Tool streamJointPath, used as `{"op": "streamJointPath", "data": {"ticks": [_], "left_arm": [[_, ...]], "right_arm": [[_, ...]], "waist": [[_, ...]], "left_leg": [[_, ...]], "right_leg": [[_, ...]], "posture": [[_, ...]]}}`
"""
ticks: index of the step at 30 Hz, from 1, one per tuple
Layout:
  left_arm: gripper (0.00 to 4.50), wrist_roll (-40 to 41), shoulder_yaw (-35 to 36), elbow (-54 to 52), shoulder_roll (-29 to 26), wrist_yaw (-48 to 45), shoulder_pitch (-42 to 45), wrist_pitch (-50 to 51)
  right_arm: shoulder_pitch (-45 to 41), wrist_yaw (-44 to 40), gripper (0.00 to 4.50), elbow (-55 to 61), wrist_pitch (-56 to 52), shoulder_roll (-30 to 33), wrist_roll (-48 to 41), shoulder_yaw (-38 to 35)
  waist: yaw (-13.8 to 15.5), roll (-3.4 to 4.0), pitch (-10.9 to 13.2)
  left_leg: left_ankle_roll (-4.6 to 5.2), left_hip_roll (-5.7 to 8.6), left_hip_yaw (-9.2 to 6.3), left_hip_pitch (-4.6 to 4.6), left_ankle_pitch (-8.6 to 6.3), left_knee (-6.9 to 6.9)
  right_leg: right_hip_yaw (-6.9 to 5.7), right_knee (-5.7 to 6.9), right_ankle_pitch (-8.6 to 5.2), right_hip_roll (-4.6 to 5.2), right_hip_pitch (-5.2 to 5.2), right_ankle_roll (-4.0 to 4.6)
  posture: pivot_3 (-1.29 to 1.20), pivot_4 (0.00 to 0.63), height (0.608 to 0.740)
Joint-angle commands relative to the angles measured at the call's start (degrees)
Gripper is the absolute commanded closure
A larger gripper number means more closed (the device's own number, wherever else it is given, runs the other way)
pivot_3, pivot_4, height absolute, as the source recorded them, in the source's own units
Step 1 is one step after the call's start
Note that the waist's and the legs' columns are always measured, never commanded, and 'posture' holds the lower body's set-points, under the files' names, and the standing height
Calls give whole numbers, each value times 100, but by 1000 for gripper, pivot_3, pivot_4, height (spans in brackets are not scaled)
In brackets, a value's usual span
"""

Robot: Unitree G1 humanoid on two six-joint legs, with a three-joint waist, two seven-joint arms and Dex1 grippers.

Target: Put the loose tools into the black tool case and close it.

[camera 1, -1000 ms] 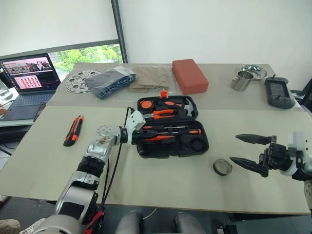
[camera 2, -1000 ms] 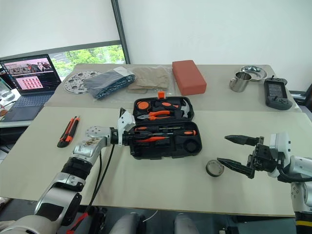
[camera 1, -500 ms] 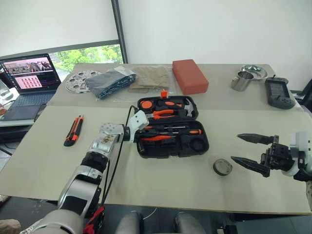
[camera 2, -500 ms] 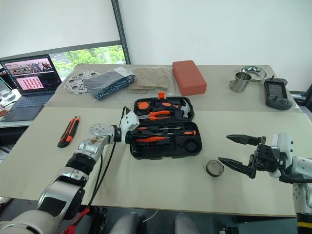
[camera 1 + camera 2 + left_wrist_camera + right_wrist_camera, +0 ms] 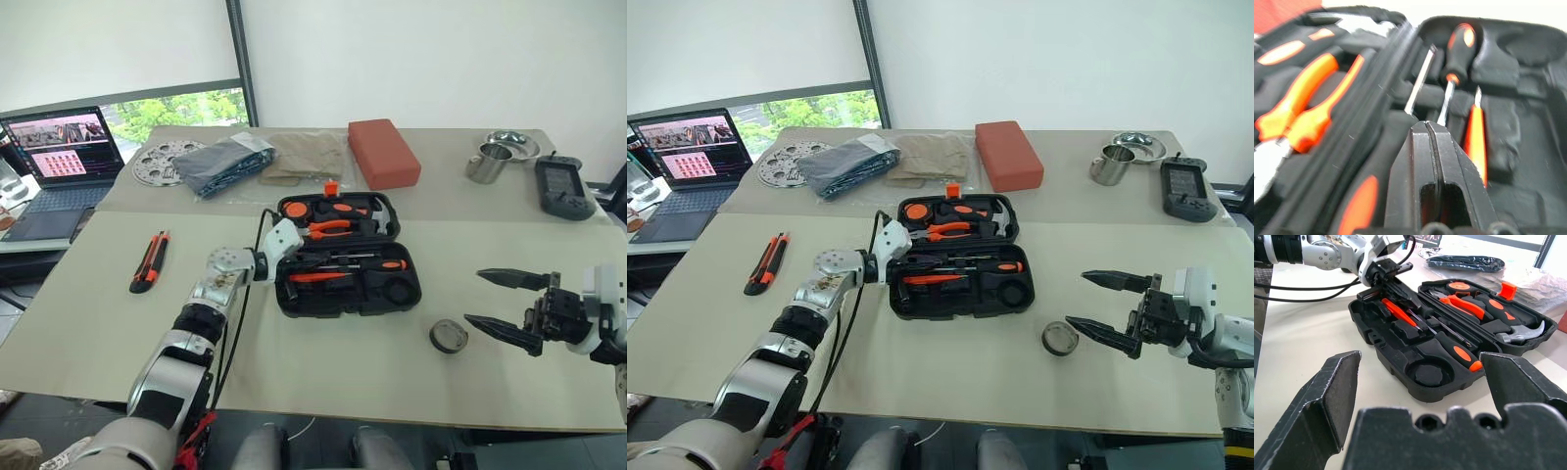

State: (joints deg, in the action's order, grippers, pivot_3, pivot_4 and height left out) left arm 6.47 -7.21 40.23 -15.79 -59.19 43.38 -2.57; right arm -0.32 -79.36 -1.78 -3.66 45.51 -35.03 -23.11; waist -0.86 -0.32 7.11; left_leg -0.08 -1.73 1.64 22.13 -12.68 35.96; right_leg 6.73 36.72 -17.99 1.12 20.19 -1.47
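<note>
Two halves of black tool case lying open flat at mid-table, orange latch upright at far edge. Far half packed with orange-handled pliers and a hammer; near half holding long-shafted screwdrivers and a slim orange pen-like screwdriver, round recess near its right end bare. Left gripper clenched, fingers pressed together with nothing between them, tips over the case's left end just above the screwdriver shafts. Right gripper spread wide and holding nothing, hovering level over the table's near right part, pointing toward the case. Small grey ring-shaped roll flat on the table between case and right gripper, apart from both. Utility knife well left of the case, alone on the tabletop. Red-brown block, steel cup and dark handheld device along the far side.
</note>
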Motion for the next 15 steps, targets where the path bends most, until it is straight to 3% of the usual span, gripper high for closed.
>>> {"op": "streamJointPath", "data": {"ticks": [1,6,15], "left_arm": [[4487,333,291,-692,-154,-63,99,180],[4487,489,254,-1272,-272,-209,-199,545],[4487,-7,-195,-1141,-333,-130,-444,492]], "right_arm": [[-54,-8,0,157,25,81,-142,-161],[-118,-17,0,110,30,75,-125,-116],[-227,17,0,171,-40,89,-113,-61]], "waist": [[-3,1,0],[-10,2,-1],[2,1,0]], "left_leg": [[0,0,-1,1,0,-1],[0,-1,-2,-3,0,-2],[0,1,-3,-3,0,0]], "right_leg": [[-1,0,0,0,1,0],[1,1,0,0,0,0],[0,0,0,0,-2,0]], "posture": [[0,150,740],[0,150,740],[0,150,740]]}}
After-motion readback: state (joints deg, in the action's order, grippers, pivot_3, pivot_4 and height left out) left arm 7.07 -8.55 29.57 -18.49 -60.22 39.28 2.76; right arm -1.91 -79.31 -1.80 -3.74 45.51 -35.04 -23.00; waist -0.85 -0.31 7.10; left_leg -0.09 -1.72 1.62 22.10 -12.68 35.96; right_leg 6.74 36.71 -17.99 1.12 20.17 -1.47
